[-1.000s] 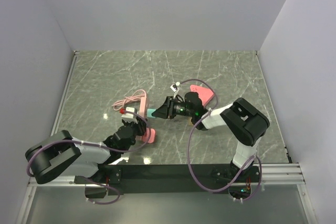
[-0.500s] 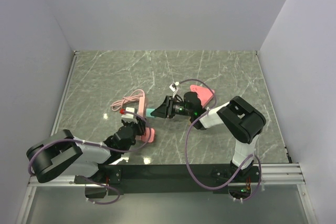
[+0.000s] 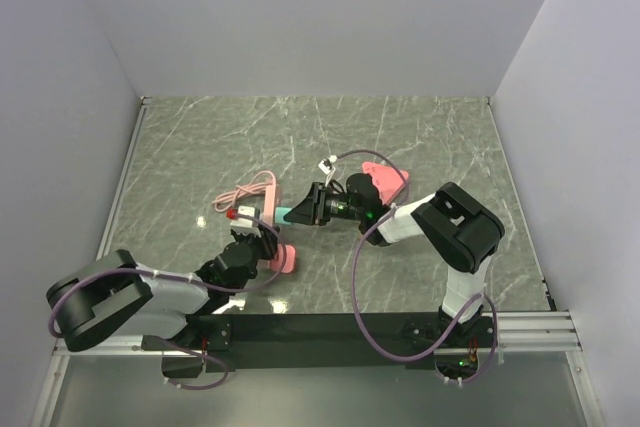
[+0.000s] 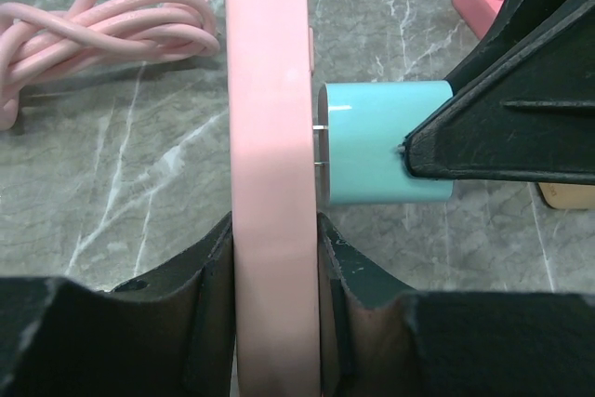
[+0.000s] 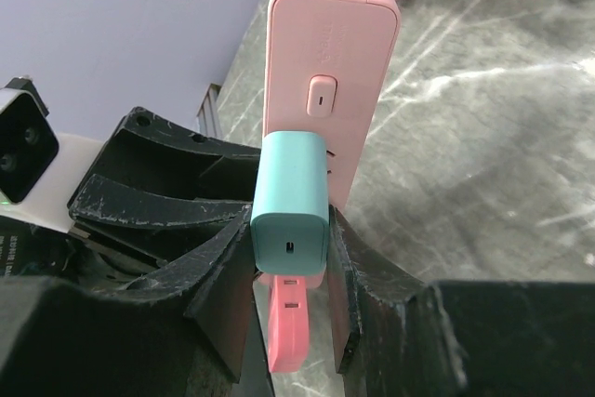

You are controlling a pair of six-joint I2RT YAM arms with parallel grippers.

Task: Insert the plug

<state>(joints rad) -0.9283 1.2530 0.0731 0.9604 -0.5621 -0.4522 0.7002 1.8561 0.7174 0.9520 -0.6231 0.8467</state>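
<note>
Since a second ago the right gripper (image 5: 290, 262) has crept a little further toward the left one, carrying the plug (image 4: 386, 144) with it; nothing else has shifted that we can see.

We find the teal plug clamped between the right gripper's fingers, its front face just short of the power strip (image 4: 270, 137). Two thin metal prongs (image 4: 319, 144) bridge the narrow gap that remains, so we judge the plug mostly in but not yet seated. The left gripper (image 4: 271, 241) is closed on the pink strip's broad faces and holds it up on its side, with the socket face turned toward the plug.

To finish well, we would push straight along the prongs, keeping the plug's face parallel to the strip so the gap closes evenly top and bottom. The left gripper has to brace against that push, or the strip will simply move back with its fingers. We would stop once teal meets pink, and let go of the plug before the strip.

Beyond the left fingertips the strip's pink cord (image 4: 102, 30) lies coiled on the marble table (image 3: 430, 137).

As for writing, the strip has a small button (image 5: 321, 97) just past the plug with a short mark on it. Faint raised lettering above it is too soft to read, and we can see no brand name.
</note>
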